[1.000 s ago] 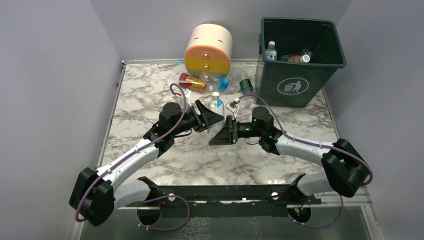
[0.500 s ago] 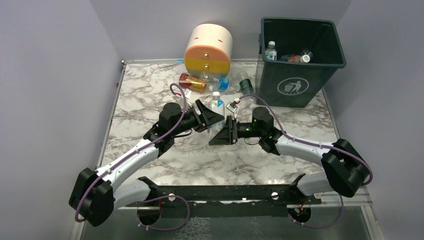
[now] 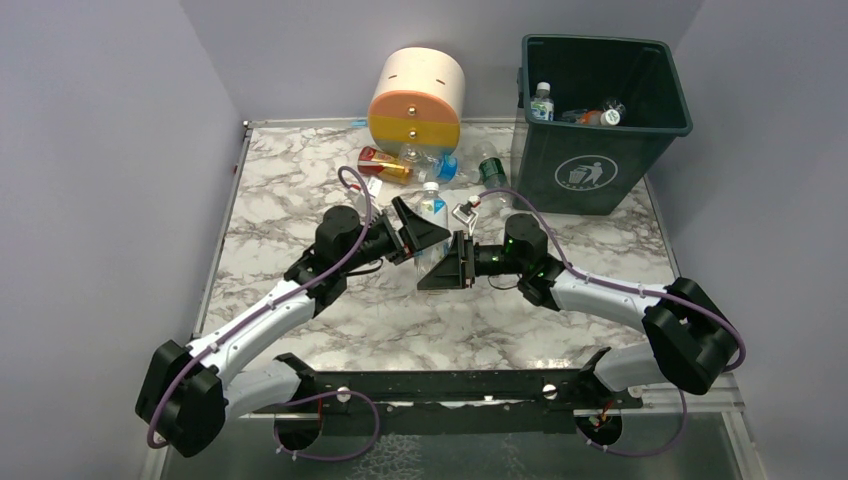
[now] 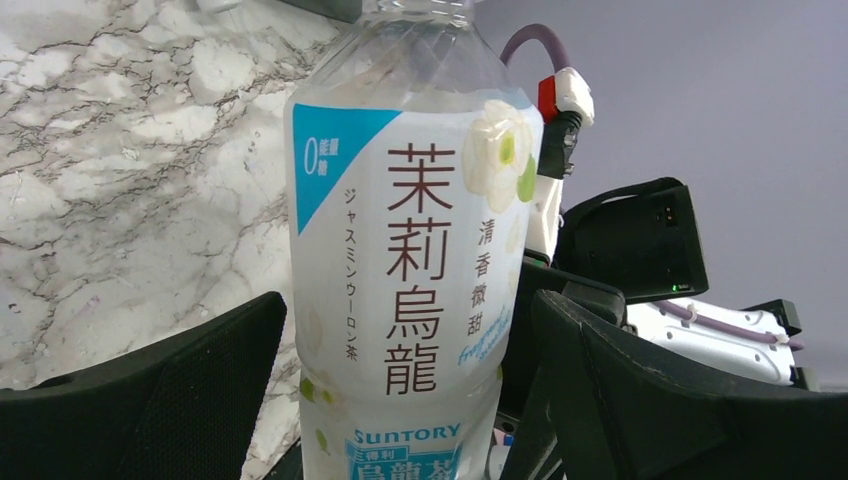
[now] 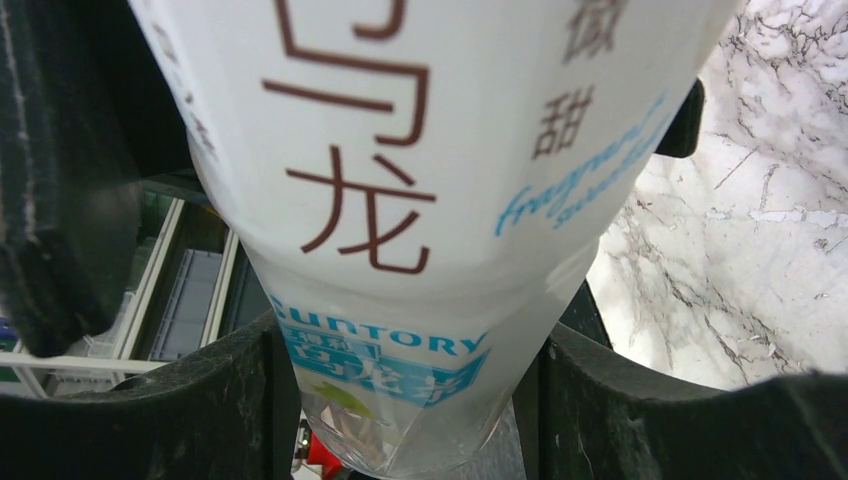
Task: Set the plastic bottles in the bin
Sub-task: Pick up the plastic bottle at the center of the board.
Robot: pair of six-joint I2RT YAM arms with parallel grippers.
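Marble table [image 3: 300, 200], lilac walls [image 3: 100, 150] on three sides. Task is partway done. A handful of loose bottles [image 3: 385, 165] lie in a heap at the back, just in front of the drawer unit [image 3: 415, 100], with a green one at the heap's right end near the bin. Further right, the bin [image 3: 585, 180] stands at the back right corner with a few binned bottles [image 3: 541, 103] visible inside. So several remain, plus the one in hand at table centre. Left gripper [image 3: 415, 232]: jaws spread wide, and in its wrist view the fingers [image 4: 180, 400] stand on either side of the jasmine tea bottle [image 3: 433, 208] with slim gaps showing, so it grips nothing. The bottle sits upright between them, label facing the camera. Right gripper [image 3: 455, 262]: jaws roughly half closed, and in its wrist view the fingers [image 5: 150, 400] press both sides of the bottle's lower end, so it looks clamped on the bottle. Judgement: this is a handover to the right arm, and the bottle is well apart from the bin, so the carry and the drop are both left to do. Whether the bottle's base touches the table, cannot tell.
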